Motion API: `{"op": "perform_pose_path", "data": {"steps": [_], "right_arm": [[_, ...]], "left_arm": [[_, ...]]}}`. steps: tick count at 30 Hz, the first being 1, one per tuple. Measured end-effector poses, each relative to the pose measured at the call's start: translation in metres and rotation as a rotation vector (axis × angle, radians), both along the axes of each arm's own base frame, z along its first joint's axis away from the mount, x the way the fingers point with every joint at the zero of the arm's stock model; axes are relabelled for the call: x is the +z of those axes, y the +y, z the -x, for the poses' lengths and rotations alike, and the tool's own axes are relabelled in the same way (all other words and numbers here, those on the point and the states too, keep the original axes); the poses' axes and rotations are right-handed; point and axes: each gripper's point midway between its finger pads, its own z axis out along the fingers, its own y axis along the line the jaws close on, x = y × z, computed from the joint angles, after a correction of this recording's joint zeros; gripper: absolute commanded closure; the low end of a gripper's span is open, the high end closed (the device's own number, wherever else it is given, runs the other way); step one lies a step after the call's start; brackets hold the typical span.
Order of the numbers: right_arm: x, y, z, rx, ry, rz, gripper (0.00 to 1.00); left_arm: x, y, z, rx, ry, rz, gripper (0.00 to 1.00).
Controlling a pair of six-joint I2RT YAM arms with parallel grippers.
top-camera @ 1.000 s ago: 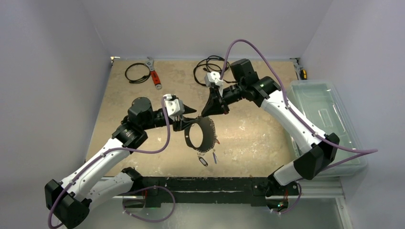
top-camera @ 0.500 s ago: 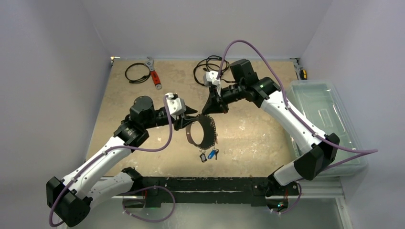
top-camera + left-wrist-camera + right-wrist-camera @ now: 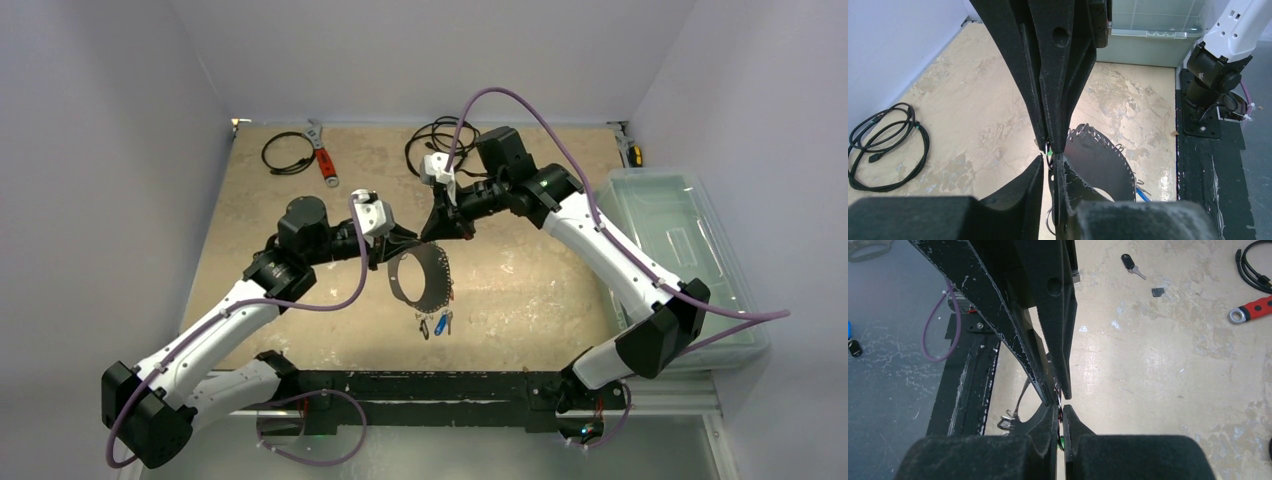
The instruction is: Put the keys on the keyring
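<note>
Nearly black, the keyring (image 3: 438, 275) hangs mid-frame in the top view. The left gripper (image 3: 403, 243) is clamped on its upper rim, and the right gripper (image 3: 437, 232) is pinched closed beside it. Several keys (image 3: 433, 323) already dangle below. One dark-tagged key (image 3: 1129, 262), upper right in the right wrist view, lies loose and likely remains to be added.
</note>
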Motion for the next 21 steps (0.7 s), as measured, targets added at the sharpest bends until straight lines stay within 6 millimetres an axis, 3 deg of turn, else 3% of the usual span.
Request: {"op": "perform_pose_path", "data": {"steps": [6,10,12,17,21], "right_arm": [[-0.001,0.000,-0.001,-0.008,-0.008,0.010,1.00],[-0.002,0.001,-0.002,-0.013,-0.013,0.012,0.62],[0.000,0.001,-0.005,-0.026,-0.025,-0.001,0.50],[0.013,-0.008,-0.002,-0.085,-0.081,-0.089,0.46],[0.044,-0.017,-0.006,-0.126,-0.160,-0.176,0.46]], "left_arm": [[-0.002,-0.001,-0.001,-0.002,0.012,-0.001,1.00],[-0.002,-0.001,-0.002,0.009,0.012,-0.002,1.00],[-0.001,0.000,-0.003,0.019,0.010,-0.002,1.00],[0.006,0.005,-0.006,0.052,-0.013,0.012,1.00],[0.014,0.006,-0.005,0.059,-0.036,0.029,1.00]]}}
